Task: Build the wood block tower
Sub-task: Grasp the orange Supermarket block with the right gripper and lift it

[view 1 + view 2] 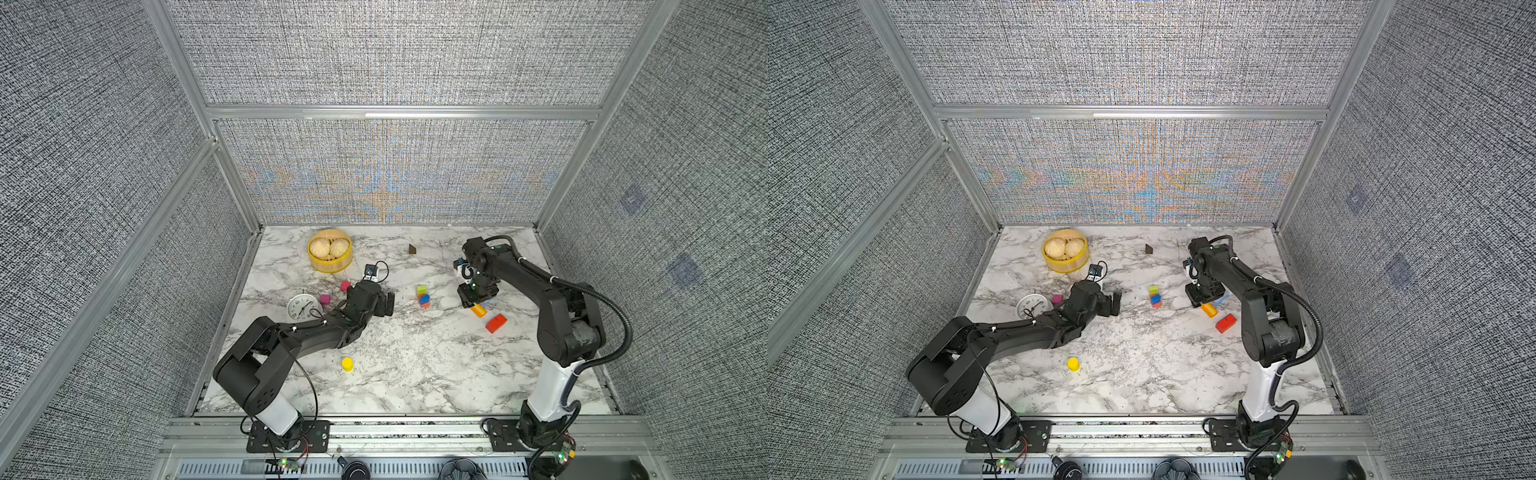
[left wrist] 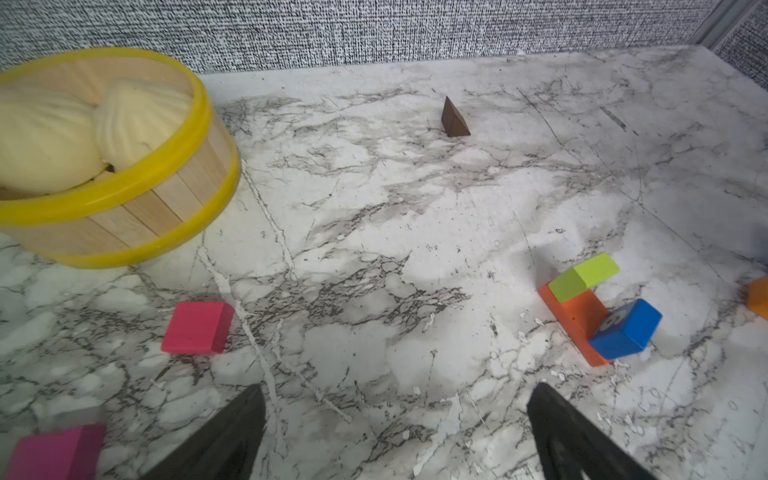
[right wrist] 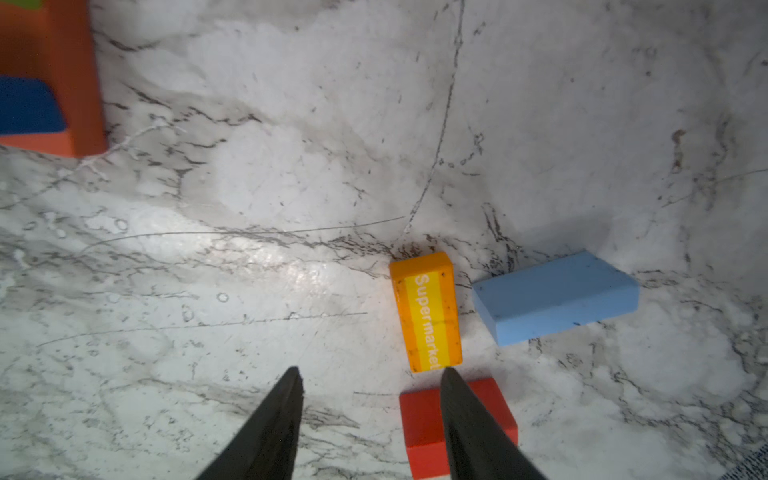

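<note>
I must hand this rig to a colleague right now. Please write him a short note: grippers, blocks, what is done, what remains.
Left gripper: open, empty, above the table, with a pink block and a magenta block nearby.
Right gripper: open, empty, by the orange Supermarket block, the light blue bar and the red block.
Done: a lime block and a blue cube sit on an orange bar; the cube looks tilted.
Left: all those loose blocks, the yellow cylinder and the dark brown wedge are unstacked.
</note>
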Available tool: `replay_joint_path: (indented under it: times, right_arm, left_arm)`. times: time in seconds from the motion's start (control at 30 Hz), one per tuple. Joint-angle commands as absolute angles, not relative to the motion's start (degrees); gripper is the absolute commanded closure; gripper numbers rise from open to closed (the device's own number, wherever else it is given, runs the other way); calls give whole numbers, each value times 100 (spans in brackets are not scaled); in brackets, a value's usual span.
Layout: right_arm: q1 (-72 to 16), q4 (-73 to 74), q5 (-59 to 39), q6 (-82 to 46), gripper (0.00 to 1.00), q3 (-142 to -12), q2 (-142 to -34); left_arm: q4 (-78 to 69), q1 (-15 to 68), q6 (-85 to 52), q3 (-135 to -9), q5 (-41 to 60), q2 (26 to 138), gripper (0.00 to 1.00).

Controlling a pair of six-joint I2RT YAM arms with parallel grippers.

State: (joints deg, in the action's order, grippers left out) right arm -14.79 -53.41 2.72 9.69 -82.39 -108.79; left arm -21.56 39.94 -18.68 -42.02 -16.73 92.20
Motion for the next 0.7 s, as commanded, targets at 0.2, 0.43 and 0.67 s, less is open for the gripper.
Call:
replay_joint_path:
  times: [0.2, 0.43, 0.67]
  right_arm:
    - [-1290, -5458, 352, 1027, 50, -8400, -11364]
    - [-1219, -5423, 413, 998, 50, -8468, -11581]
    - [-1202, -5452, 431, 940, 52, -8543, -11672]
  left_arm:
    - [-2768, 3987, -1919, -4163, -1784, 9526, 1]
    - [-2782, 3982, -1886, -4201, -1801, 9630, 1]
    - [-2751, 3988, -1857, -4226, -1825, 9680, 1]
